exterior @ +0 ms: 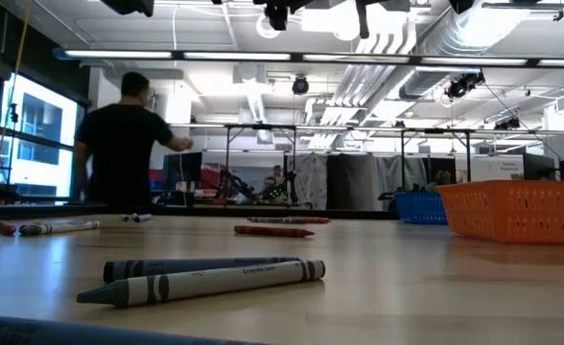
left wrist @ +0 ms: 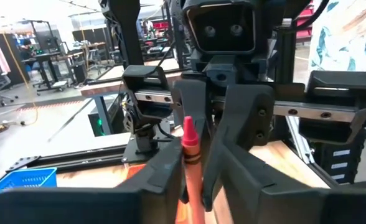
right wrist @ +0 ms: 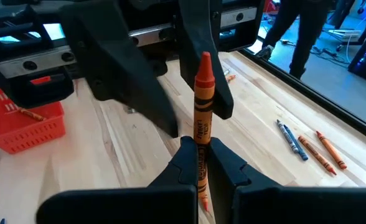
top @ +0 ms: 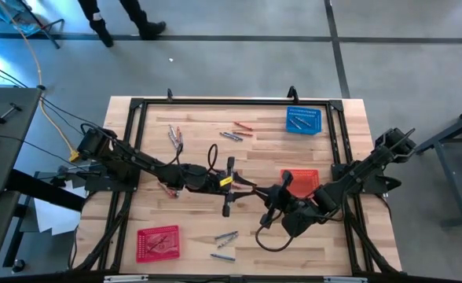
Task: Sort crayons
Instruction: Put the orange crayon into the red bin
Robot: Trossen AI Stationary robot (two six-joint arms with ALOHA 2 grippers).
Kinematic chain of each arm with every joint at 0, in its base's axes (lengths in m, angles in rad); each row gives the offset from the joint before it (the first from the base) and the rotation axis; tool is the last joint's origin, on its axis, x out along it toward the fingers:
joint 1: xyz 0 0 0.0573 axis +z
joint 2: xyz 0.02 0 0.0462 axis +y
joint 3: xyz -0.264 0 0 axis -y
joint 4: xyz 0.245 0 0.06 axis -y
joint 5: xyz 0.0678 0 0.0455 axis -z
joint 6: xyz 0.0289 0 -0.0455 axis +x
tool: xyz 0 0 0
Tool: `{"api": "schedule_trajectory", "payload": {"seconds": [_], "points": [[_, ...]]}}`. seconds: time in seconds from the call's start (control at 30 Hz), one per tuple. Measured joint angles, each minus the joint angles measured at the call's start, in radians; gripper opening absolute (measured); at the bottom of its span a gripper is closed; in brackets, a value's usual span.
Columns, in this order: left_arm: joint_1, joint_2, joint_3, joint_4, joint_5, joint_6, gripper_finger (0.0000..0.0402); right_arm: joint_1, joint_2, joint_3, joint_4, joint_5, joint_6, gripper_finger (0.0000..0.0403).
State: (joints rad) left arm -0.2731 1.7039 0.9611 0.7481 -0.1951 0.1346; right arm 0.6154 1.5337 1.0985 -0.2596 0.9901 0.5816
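Observation:
My two grippers meet over the middle of the table, left gripper (top: 243,187) and right gripper (top: 261,191), fingers toward each other. A red-orange crayon (right wrist: 201,99) stands upright between them, tip up; it also shows in the left wrist view (left wrist: 190,149). My right gripper (right wrist: 198,146) is shut on it. My left gripper (left wrist: 201,165) is open, its fingers (right wrist: 205,68) standing apart beside and behind the crayon's upper half. Other crayons lie loose on the table, far (top: 231,136) and near (top: 225,236). My right gripper pinches the crayon's paper-wrapped lower half (right wrist: 200,134) between its two fingertips. The fingers lie across the crayon, coming from the table's right side. The crayon stands upright, its pointed tip (right wrist: 205,61) up and its lower end reaching below the fingers.
A blue basket (top: 303,119) stands at the far right, an orange-red basket (top: 302,182) beside my right arm, and a red basket (top: 159,241) at the near left. Two grey-blue crayons (exterior: 205,278) lie close to the low camera. A person (exterior: 124,144) stands beyond the far edge.

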Motion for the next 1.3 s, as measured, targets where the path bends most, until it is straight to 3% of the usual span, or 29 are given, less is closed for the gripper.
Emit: {"api": "schedule_trajectory", "payload": {"seconds": [0.2, 0.77, 1.3], "points": [[0.012, 0.0, 0.0, 0.0, 0.002, -0.003, 0.0009, -0.004, 0.0, 0.0, -0.002, -0.003, -0.003, 0.0], [0.019, 0.0, 0.0, -0.001, 0.007, -0.011, 0.0001, -0.004, 0.0, 0.0, -0.003, 0.0, 0.035, 0.0004], [0.018, 0.0, 0.0, -0.032, 0.001, -0.026, 0.0001, -0.005, 0.0, 0.0, -0.014, 0.003, 0.074, 0.0156]]}}
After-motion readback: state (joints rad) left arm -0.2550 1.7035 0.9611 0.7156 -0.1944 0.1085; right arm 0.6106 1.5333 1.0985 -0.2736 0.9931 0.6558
